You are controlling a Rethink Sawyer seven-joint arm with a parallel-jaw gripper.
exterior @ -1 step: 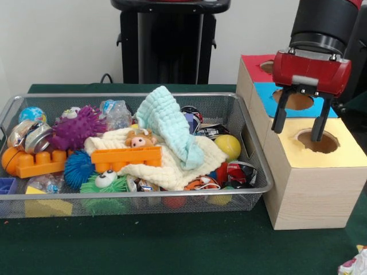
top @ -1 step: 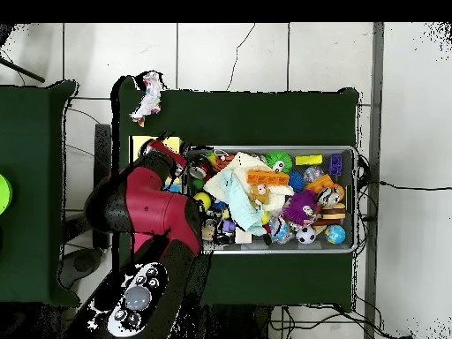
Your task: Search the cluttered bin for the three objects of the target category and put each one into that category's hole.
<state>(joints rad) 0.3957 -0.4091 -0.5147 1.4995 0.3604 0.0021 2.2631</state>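
- The end effector [exterior @ -1 step: 301, 123] hangs over the wooden box [exterior @ -1 step: 312, 189], its two black fingers [exterior @ -1 step: 280, 117] spread apart and holding nothing.
- One fingertip dips at the yellow hole [exterior @ -1 step: 319, 141]; the other hangs over the box's left edge, beside the blue hole [exterior @ -1 step: 296, 101].
- A red-topped hole [exterior @ -1 step: 268, 66] lies farther back on the same box.
- Just left of the box stands the wire bin [exterior @ -1 step: 255, 166], touching or nearly touching it.
- In the bin: a mint cloth [exterior @ -1 step: 167, 123] over a cream cloth [exterior @ -1 step: 172, 166], an orange brick [exterior @ -1 step: 126, 157], a purple spiky ball [exterior @ -1 step: 77, 129], a yellow ball [exterior @ -1 step: 228, 146], a small pig figure [exterior @ -1 step: 140, 139].
- Which items belong to the target category I cannot tell.
- The green bench [exterior @ -1 step: 172, 246] carries everything; in the overhead view the arm [top @ -1 step: 154, 207] covers the box.
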